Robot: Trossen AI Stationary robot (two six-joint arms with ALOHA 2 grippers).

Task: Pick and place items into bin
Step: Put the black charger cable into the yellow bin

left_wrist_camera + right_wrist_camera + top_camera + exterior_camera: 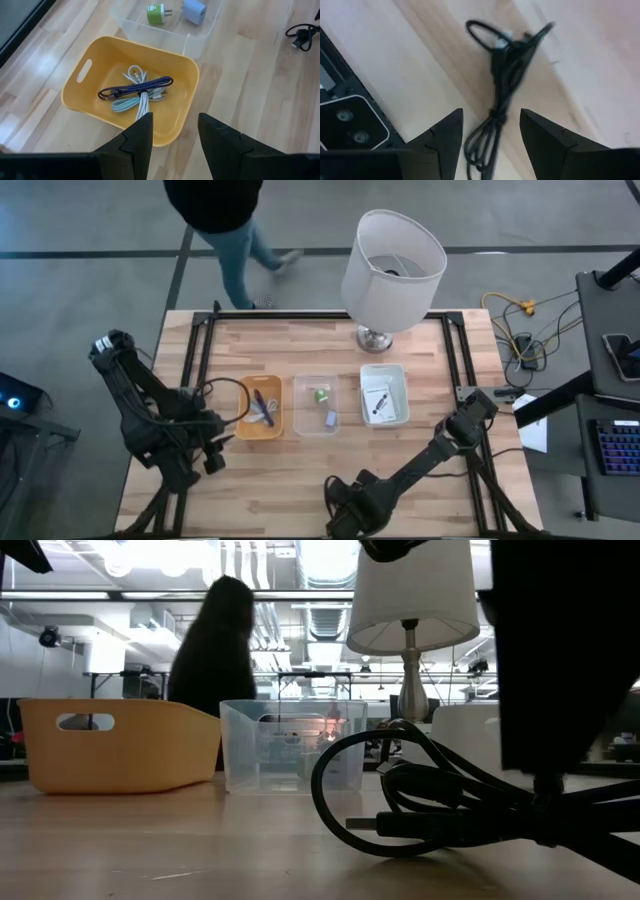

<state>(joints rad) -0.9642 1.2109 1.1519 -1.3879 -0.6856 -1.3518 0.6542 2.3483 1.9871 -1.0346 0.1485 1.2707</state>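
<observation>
A bundled black cord (506,60) lies on the wooden table near its near edge and fills the low view close up (420,795). My right gripper (490,112) hangs open just above it, one finger on either side of the cord's near loops. My left gripper (175,117) is open over the near rim of the yellow bin (85,97), which holds purple and white cords (137,90). The clear bin (317,420) holds a green plug (158,11) and a blue-grey plug (194,10). The white bin (400,385) holds a white packet with dark parts (378,402).
The large white lamp (392,260) stands at the far edge behind the white bin. The three bins sit in a row across the table's middle. A person (215,205) stands beyond the far edge. Bare wood lies between the bins and the near edge.
</observation>
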